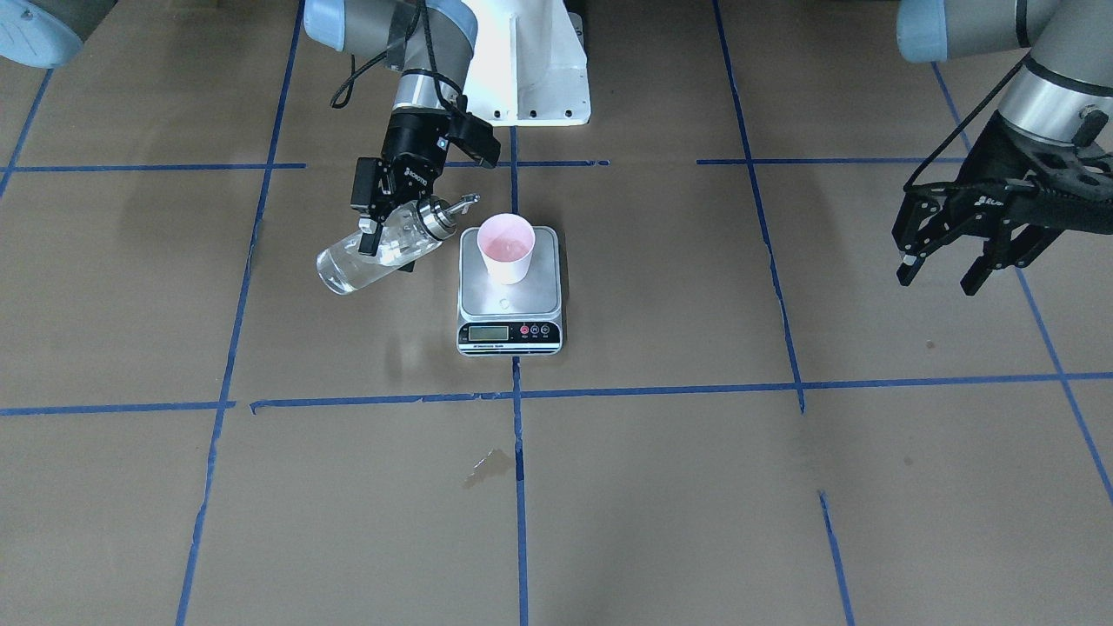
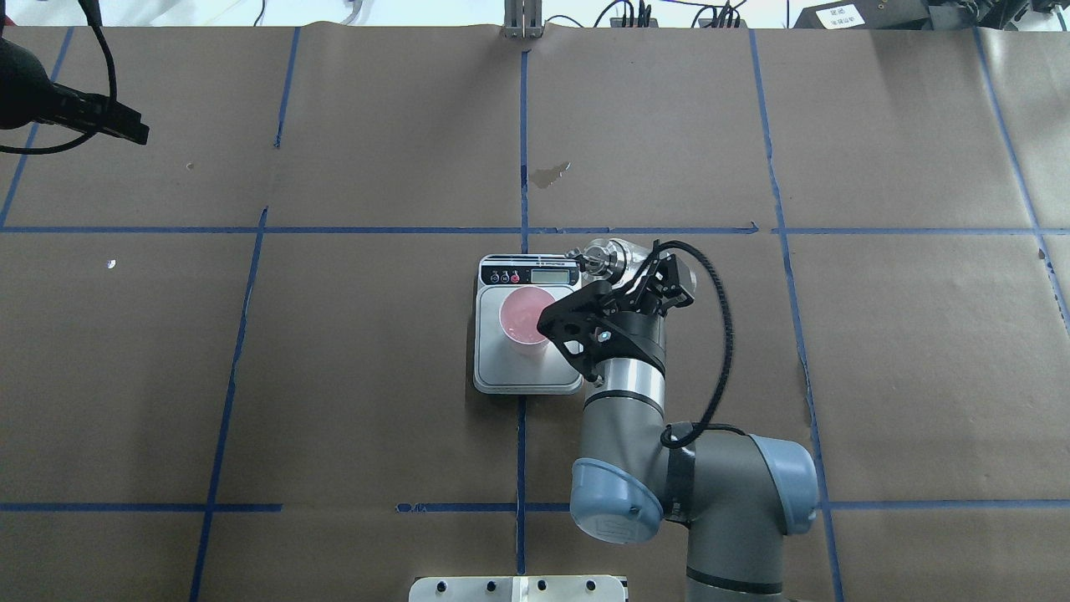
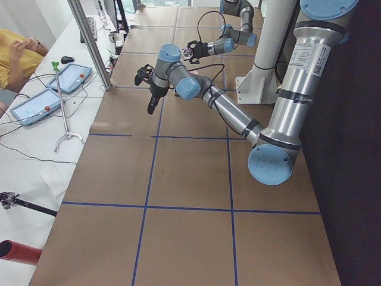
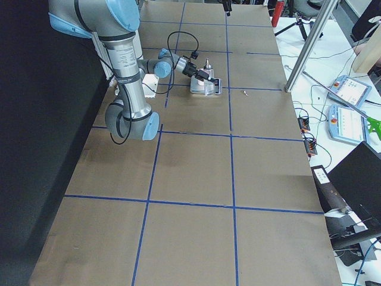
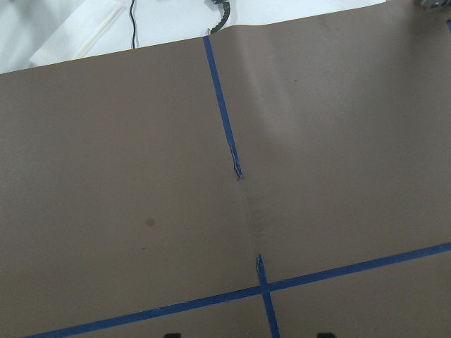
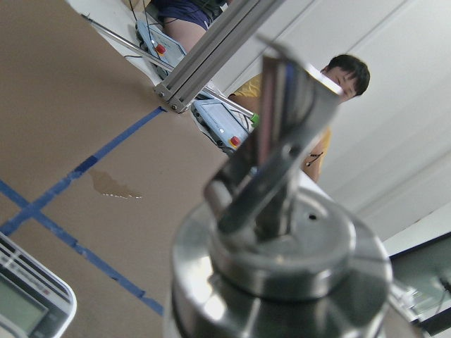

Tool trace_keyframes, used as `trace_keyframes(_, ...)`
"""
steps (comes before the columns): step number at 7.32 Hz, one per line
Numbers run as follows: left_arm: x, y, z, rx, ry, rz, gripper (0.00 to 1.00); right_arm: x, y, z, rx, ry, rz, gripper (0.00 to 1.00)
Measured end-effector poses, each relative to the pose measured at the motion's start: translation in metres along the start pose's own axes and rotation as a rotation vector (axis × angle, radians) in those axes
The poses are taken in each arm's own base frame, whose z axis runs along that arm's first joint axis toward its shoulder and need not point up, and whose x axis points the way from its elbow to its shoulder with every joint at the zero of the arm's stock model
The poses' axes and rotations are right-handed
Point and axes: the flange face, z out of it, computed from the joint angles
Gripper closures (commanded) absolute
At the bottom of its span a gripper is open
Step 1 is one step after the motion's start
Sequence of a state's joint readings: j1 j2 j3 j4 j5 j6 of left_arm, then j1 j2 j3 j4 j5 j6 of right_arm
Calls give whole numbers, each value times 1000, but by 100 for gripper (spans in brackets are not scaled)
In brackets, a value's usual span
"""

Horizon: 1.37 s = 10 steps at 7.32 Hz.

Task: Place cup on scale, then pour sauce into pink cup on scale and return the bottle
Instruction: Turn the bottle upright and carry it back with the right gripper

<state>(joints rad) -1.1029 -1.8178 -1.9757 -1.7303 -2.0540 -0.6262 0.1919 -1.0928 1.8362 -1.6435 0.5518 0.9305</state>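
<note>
The pale pink cup stands upright on the scale's silver platform; it also shows in the overhead view. My right gripper is shut on the clear glass bottle, which is held tilted just beside the scale. Its metal pourer cap points toward the cup and is short of the cup's rim. The cap fills the right wrist view. Clear sauce shows inside the bottle. My left gripper is open and empty, far off to the robot's left.
Brown paper with blue tape lines covers the table. A small wet stain lies on the operators' side of the scale. A droplet sits on the platform. The white robot base stands behind the scale.
</note>
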Motion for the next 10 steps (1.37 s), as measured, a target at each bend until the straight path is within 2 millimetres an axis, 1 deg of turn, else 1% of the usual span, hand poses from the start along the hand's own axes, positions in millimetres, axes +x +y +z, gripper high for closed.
trace_keyframes(1,1,0,-1,1,1,0,28,15,12,0,2,-58,175,100)
trace_keyframes(2,1,0,-2,3,2,1,28,37,30,1,-4,-81,302,100)
trace_keyframes(3,2,-1,-2,4,3,0,28,65,45,4,-27,-91,408,100)
trace_keyframes(4,2,-1,-2,5,3,0,28,92,52,5,-78,-107,541,100)
trace_keyframes(5,2,-1,-2,5,2,0,28,114,65,8,-137,-113,645,100)
trace_keyframes(6,3,-2,-2,6,3,1,28,137,92,14,-171,-103,684,100)
trace_keyframes(7,3,-2,-3,8,4,2,28,154,119,21,-181,-103,705,100)
trace_keyframes(8,4,-3,-4,10,4,3,28,163,142,30,-181,-105,713,100)
trace_keyframes(9,4,-3,-4,12,5,3,28,163,158,37,-182,-101,710,100)
trace_keyframes(10,4,-3,-5,13,5,3,28,163,165,41,-183,-97,706,100)
